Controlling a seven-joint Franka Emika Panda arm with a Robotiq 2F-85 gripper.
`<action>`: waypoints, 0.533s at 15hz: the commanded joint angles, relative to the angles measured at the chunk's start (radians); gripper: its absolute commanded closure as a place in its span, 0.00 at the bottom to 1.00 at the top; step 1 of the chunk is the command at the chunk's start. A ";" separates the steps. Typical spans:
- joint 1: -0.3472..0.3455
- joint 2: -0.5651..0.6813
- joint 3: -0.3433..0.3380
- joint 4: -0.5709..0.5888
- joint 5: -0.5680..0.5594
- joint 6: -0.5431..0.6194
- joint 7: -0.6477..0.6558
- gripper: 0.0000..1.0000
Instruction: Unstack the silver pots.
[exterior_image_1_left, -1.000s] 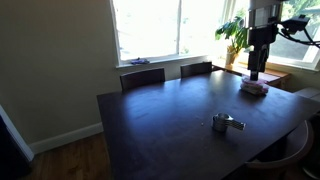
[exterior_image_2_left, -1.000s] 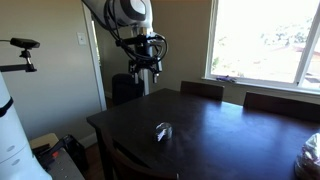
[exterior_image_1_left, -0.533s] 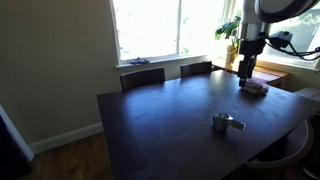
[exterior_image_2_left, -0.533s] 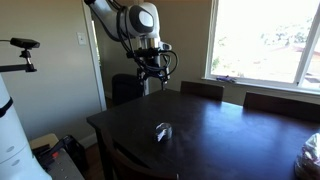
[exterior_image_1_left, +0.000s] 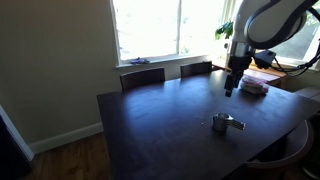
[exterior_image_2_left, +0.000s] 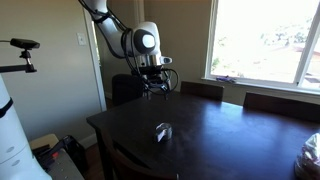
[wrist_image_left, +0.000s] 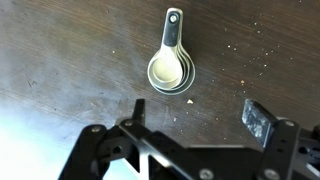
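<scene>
Wrist view: the silver pots (wrist_image_left: 171, 70) sit nested on the dark counter (wrist_image_left: 60, 50), just beyond the pincer (wrist_image_left: 197, 115). Their long axis and handle point straight away from it. The pincer hangs wide open, empty. Any lettering is too small to read.

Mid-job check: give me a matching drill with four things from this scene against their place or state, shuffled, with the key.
Things:
1 silver pots
2 gripper
3 pinkish object
4 plant

Place or state:
A open, in the air above the table
B green and leafy
C nested together, lying on the table
D at the table's corner

Pairs: 1-C, 2-A, 3-D, 4-B
</scene>
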 joint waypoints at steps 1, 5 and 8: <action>-0.002 0.014 -0.010 -0.035 -0.027 0.083 0.071 0.00; -0.005 0.033 0.000 -0.007 -0.002 0.051 0.037 0.00; -0.011 0.041 -0.005 -0.010 0.002 0.064 0.042 0.00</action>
